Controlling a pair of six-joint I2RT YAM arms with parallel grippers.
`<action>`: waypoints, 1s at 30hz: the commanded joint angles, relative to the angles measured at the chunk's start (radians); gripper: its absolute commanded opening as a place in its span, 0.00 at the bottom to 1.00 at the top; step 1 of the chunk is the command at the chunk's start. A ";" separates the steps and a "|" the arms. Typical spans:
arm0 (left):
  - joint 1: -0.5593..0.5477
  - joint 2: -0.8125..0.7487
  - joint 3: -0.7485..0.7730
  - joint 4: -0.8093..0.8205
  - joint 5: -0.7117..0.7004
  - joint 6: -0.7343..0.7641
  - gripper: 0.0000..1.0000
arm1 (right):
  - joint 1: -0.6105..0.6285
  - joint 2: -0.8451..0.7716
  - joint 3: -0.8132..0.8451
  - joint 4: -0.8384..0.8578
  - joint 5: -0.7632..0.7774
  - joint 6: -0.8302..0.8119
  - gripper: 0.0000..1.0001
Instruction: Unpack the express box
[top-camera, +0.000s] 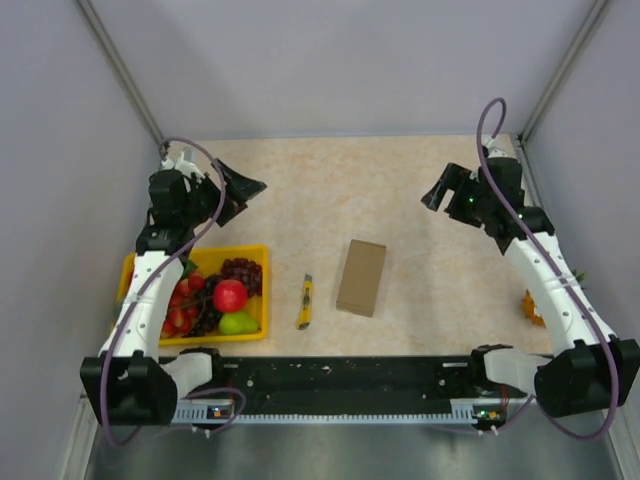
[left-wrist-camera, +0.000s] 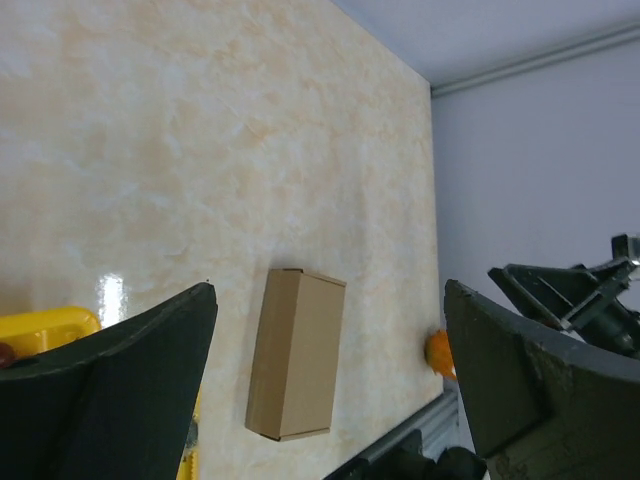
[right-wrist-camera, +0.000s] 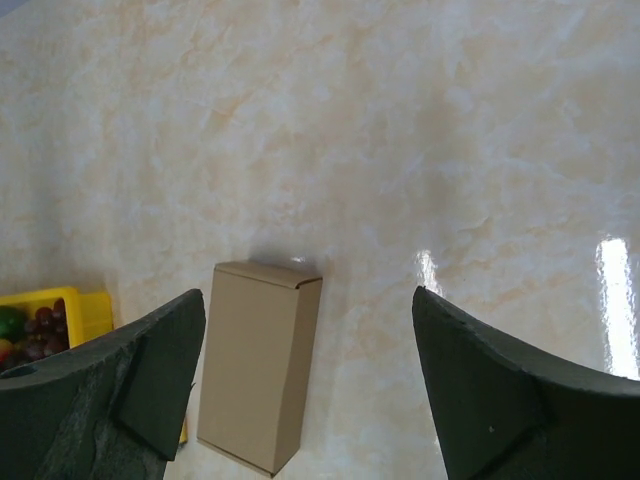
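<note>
- None of the unpacking looks done from my seat. The small, flat, plain brown cardboard express box (top-camera: 361, 277) lies closed on the beige marble-patterned tabletop (top-camera: 330, 180), roughly midway between the two arms and touched by neither.
- My left gripper (top-camera: 245, 197) hangs beyond the far edge of the yellow plastic fruit tray (top-camera: 263, 290), its dark fingers spread wide with nothing between them. The right gripper (top-camera: 440, 192) hovers well off on the box's other side, also spread and empty.
- Everything is left, as I judge it: reach the box, open its flap lid, and lift out whatever is inside (I can see no contents).
- The box is matte card with crisp edges and a flap seam at one short end. I expect it to be light and to slide easily on the glossy, glare-streaked top.
- A slim yellow utility knife (top-camera: 304, 301) lies just beside the box on the left arm's side, not touching it.
- The tray holds smooth, rounded fruit: a red apple (top-camera: 230, 295), a green pear (top-camera: 238, 323) and dark grapes (top-camera: 242, 270).
</note>
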 joint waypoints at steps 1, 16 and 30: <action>-0.002 0.102 -0.030 0.236 0.358 -0.017 0.99 | 0.076 -0.014 -0.045 -0.010 0.031 -0.013 0.83; -0.505 0.389 0.045 -0.082 0.088 0.295 0.93 | 0.415 0.081 -0.240 0.071 0.107 0.150 0.76; -0.556 0.588 0.073 -0.039 0.062 0.264 0.87 | 0.494 0.262 -0.280 0.209 0.057 0.236 0.36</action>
